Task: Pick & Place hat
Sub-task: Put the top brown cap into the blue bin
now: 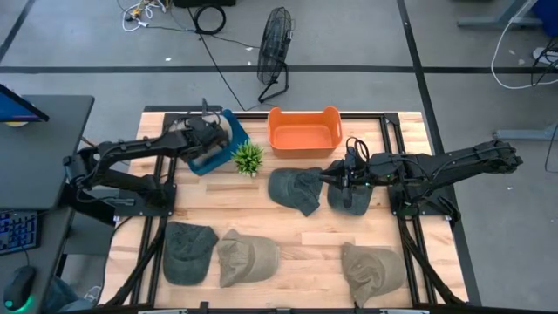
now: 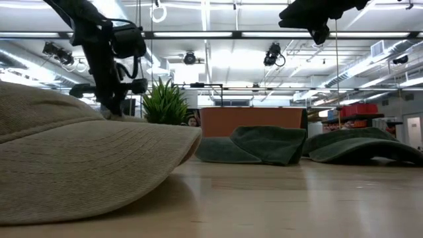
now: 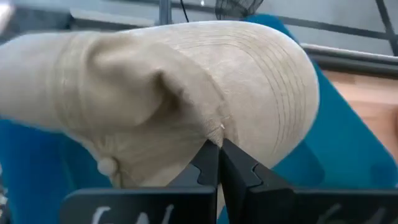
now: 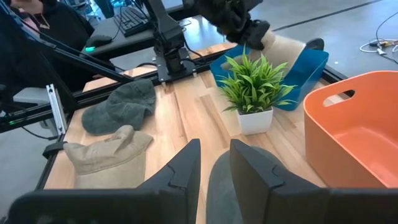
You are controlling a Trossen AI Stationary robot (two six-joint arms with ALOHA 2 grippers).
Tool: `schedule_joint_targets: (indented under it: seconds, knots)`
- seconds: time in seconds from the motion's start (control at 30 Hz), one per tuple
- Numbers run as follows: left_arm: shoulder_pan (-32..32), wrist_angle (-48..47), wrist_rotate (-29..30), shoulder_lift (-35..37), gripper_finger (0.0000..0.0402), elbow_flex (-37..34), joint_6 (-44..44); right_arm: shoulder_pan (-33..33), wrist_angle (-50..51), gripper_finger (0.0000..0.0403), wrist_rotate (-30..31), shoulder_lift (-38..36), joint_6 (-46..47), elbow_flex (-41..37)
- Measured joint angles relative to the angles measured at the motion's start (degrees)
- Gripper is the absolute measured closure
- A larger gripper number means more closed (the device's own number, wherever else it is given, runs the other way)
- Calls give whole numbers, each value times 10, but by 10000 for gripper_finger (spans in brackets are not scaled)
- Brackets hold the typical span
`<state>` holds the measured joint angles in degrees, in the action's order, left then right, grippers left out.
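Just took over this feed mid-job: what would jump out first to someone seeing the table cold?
The left gripper stands out: it is shut on a tan hat, held over the blue bin at the table's back left. Next to it are a small green plant and an empty orange bin. The right gripper hovers open above two dark green hats mid-table.

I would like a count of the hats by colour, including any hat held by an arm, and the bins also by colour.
Green hats: 3
Beige hats: 3, of which one is held by the left gripper over the blue bin
Blue bins: 1
Orange bins: 1
Total: 8
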<state>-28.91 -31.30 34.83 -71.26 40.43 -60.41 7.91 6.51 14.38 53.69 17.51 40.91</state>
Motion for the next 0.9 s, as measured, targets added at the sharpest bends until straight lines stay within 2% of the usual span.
schedule_joint_targets:
  seconds: [0.1,0.3,0.47,0.63,0.9]
  knots:
    - [8,1,-10,0,397,-11,-32,0,0,311,2,0,0,0]
    - [5,-2,-20,0,389,-15,-34,0,2,311,2,0,0,0]
    - [-6,-3,-61,0,372,-15,-35,0,4,311,2,0,0,0]
    - [-28,-2,-124,0,342,-15,-24,0,4,311,2,0,0,0]
    - [-27,-4,-158,13,273,8,24,0,3,311,2,0,0,0]
